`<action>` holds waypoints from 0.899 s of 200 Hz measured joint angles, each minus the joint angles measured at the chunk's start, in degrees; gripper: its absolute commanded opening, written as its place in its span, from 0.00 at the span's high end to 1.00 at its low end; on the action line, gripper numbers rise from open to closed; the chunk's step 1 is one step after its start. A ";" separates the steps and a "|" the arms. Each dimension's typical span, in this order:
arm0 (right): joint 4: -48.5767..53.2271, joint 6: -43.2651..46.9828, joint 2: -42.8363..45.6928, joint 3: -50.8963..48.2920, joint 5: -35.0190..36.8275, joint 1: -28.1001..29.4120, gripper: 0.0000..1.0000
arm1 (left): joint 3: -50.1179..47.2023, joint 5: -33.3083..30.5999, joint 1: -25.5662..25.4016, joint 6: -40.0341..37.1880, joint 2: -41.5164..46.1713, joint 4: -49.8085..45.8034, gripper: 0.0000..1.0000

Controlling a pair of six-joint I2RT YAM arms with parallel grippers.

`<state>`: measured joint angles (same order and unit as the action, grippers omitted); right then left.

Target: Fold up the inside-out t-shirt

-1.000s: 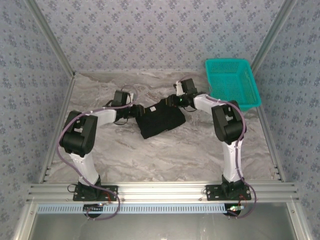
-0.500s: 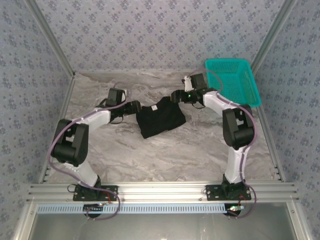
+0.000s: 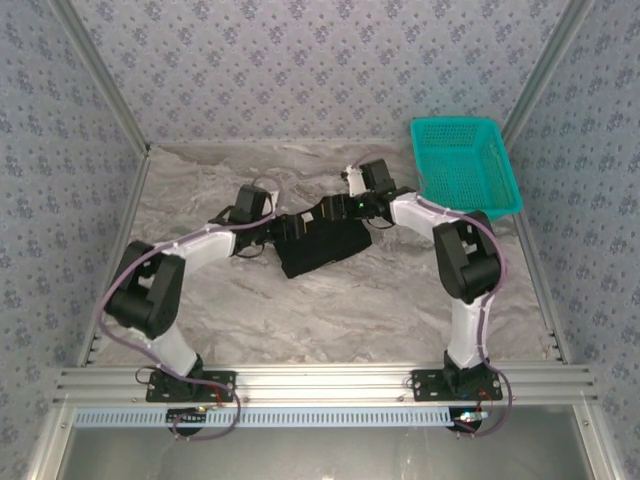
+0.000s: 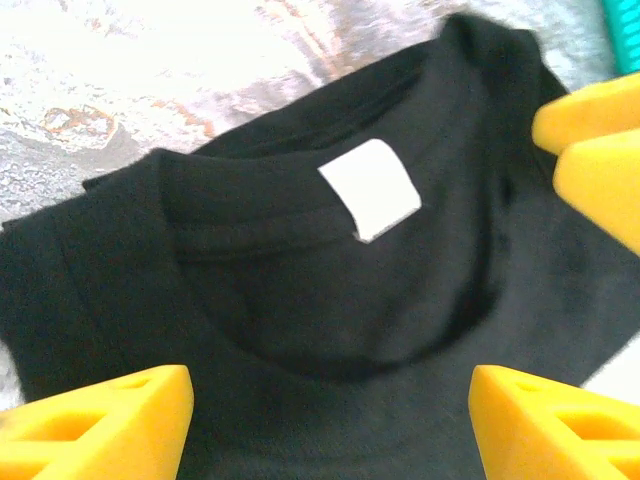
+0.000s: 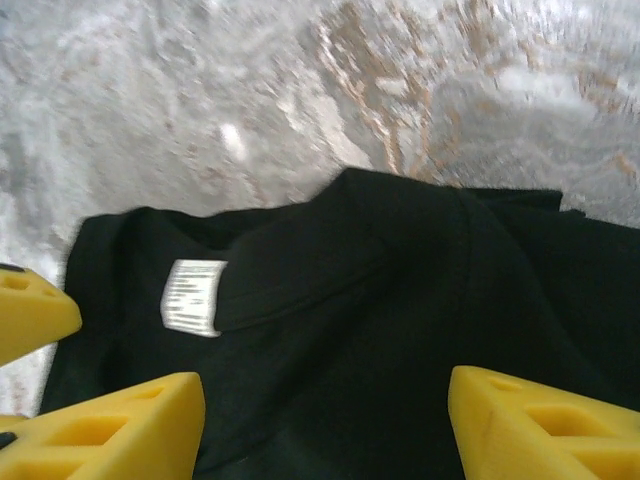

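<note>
1. On the top camera the t-shirt (image 3: pixel 322 242) was a dark, mostly flat shape on the marble table (image 3: pixel 300 320). The left gripper (image 3: pixel 281 226) and right gripper (image 3: pixel 336 208) were both raised above its far edge, close to each other. The teal basket (image 3: pixel 465 165) sat well off past the right gripper.
2. From up there I couldn't read either set of jaws, too small and dark.
3. The left wrist cam sorted that out. The fingers (image 4: pixel 100 425) stood wide apart with nothing pinched, and the neckline sat just ahead of the jaws. A pale neck label (image 4: pixel 370 190) was straight out in front.
4. That view also caught the other arm's yellow fingers over the cloth, ahead and to the right.
5. The right wrist cam showed much the same. The jaws were spread and holding nothing, with black cloth between and ahead of the fingers (image 5: pixel 545 430). The label was ahead-left there, with bare marble beyond the collar.
</note>
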<state>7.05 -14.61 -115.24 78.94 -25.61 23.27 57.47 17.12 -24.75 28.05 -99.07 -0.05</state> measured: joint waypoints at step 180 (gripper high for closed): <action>-0.09 -5.53 22.05 -18.84 1.90 -11.98 0.28 | 14.47 -0.39 -14.14 3.61 -8.50 -0.79 0.29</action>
<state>6.96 -20.14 -93.19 60.10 -23.70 11.29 71.94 16.73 -38.89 31.66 -107.57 -0.84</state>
